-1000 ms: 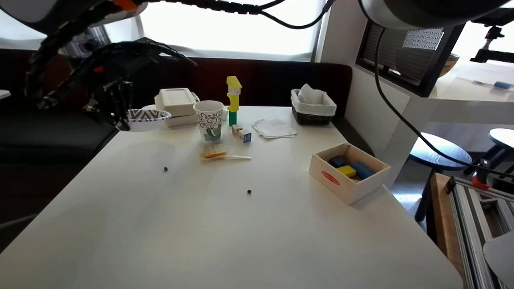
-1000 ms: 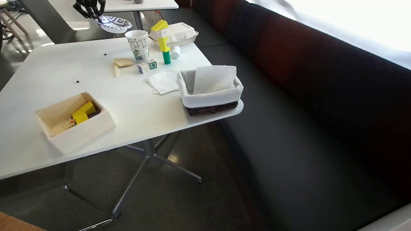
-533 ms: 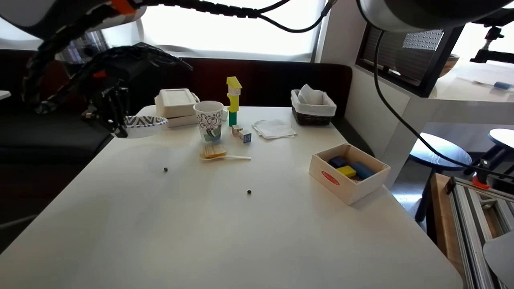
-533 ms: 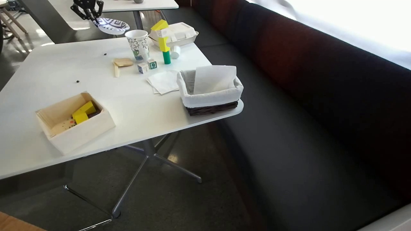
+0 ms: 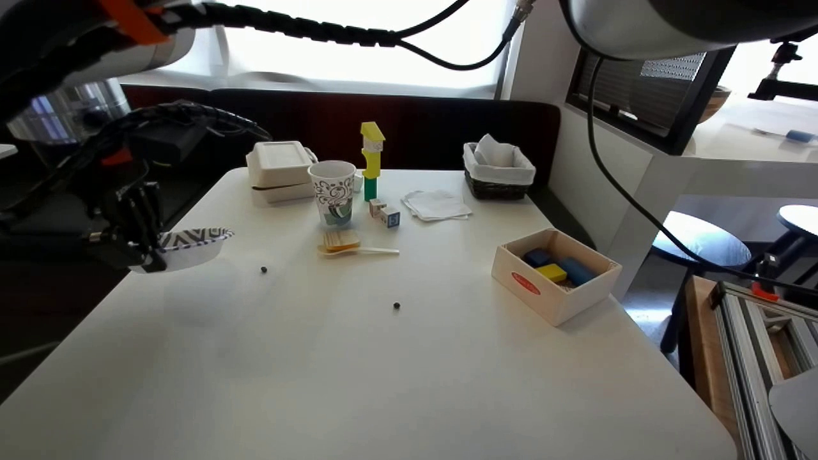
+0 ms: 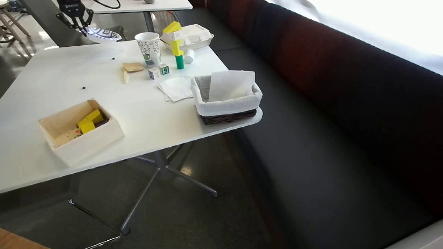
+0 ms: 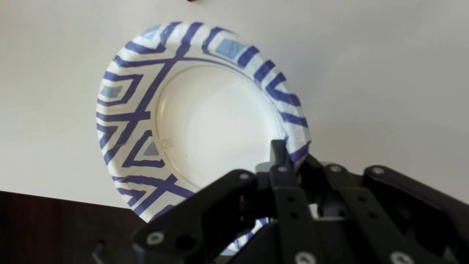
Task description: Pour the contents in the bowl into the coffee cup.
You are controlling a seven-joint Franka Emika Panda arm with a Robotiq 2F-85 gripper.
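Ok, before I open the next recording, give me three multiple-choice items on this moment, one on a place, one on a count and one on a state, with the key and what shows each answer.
1. Where are the fingers?
A) At the rim of the bowl
B) Inside the wooden box
C) On the lined basket

2. How many dark bits lie on the tabletop?
A) None
B) Five
C) Two

3. How does the coffee cup stand?
A) On its side
B) Upright
C) Upside down

Key:
1: A, since the wrist view shows the bowl's rim pinched between the fingers.
2: C, since both exterior views show two separate dark specks there.
3: B, since its open mouth faces up in both exterior views.
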